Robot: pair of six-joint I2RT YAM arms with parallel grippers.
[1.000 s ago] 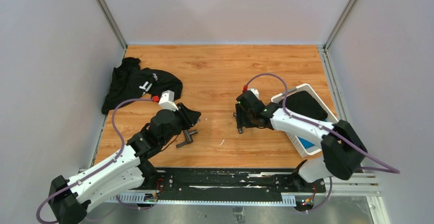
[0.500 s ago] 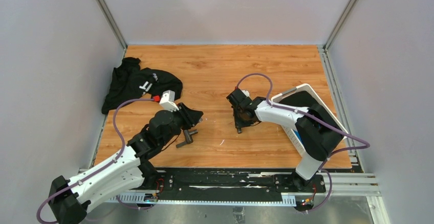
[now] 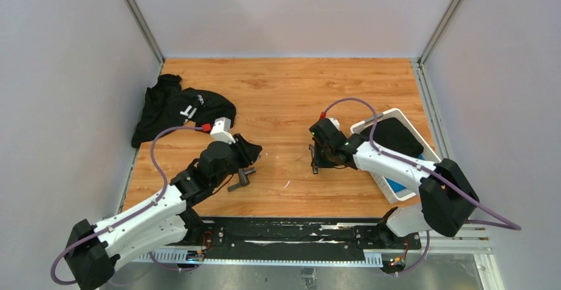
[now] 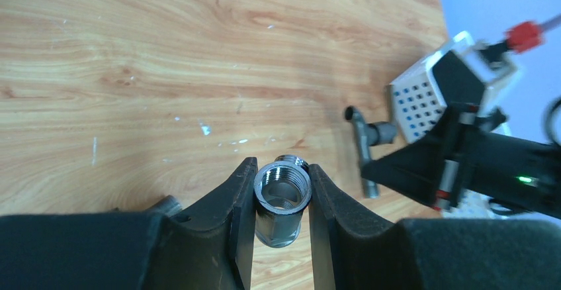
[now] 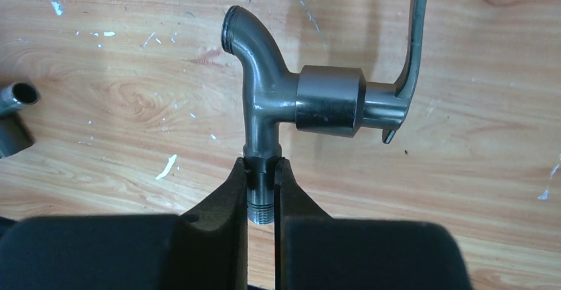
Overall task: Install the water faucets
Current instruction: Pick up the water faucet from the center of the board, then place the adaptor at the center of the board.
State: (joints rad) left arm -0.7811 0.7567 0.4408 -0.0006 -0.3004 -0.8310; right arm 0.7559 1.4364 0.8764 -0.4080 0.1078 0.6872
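The left hand is pinching a dark-grey metal socket fitting between its two black fingers, which are nearly closed and pressing on either side of it. The fitting's open threaded mouth is facing the left wrist camera. In the top view this hand is reaching over the near-left part of the wood-grain surface.

The right hand is gripping a dark-grey metal faucet by its lower threaded stub, with its fingers drawn in to a narrow gap. The faucet's curved spout is pointing away from the hand, its thick round body is sticking out to one side, and a thin lever handle is rising from the far end of that body. Whether the faucet is touching the wood I cannot tell. From above, this hand is holding the faucet near the middle of the surface, well apart from the left hand.

Just beside the right arm, a white plastic basket is sitting at the right edge. A crumpled black cloth garment is lying at the far left.
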